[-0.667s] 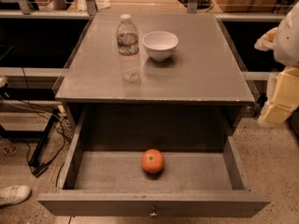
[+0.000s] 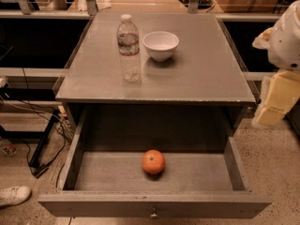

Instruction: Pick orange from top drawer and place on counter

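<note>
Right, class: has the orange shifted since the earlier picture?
No. The orange lies just behind the knob of the top drawer, as before; the end effector hangs right of the counter.

Count of items, placed relative to the gripper.

- Gripper point(image 2: 271, 111): one, at the right edge of the view, just off the counter's near right corner.
- Orange point(image 2: 153, 161): one, below the gripper and well apart from it toward view left, inside the drawer.
- Top drawer point(image 2: 154, 205): one, pulled open, lower than the gripper.
- Knob point(image 2: 153, 214): one, on the drawer front.
- Counter point(image 2: 206, 74): one, just beside the gripper.
- Water bottle point(image 2: 128, 48): one, upright, farther from the gripper than the bowl.
- White bowl point(image 2: 161, 45): one, on the counter.
- Shoe point(image 2: 14, 195): one, farthest from the gripper.
- Cables point(image 2: 28, 102): number cannot be told.
</note>
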`<state>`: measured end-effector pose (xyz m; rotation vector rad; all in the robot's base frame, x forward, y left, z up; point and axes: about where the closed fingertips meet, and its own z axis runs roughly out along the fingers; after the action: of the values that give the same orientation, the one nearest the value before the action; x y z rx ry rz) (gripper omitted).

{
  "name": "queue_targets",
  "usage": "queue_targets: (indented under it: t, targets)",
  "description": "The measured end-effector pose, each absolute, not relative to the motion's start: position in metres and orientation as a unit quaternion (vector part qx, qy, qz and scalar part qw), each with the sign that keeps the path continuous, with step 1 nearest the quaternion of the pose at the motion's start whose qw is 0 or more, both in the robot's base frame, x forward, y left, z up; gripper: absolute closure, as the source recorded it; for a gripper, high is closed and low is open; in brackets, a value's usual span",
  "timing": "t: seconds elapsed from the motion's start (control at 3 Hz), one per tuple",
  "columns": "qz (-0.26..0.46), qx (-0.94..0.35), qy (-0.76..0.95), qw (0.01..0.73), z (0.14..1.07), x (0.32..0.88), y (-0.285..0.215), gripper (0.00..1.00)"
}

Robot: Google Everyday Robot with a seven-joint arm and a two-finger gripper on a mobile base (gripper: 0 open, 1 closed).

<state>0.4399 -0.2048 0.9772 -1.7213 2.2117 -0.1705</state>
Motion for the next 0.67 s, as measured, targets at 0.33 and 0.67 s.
queue_targets:
  t: [0.33, 0.67]
  targets:
    - [-0.087, -0.607, 0.772, 0.167, 0.970, 0.441, -0.184, 0.00]
    - [-0.106, -0.623, 0.758, 0.164, 0.952, 0.436, -0.148, 0.00]
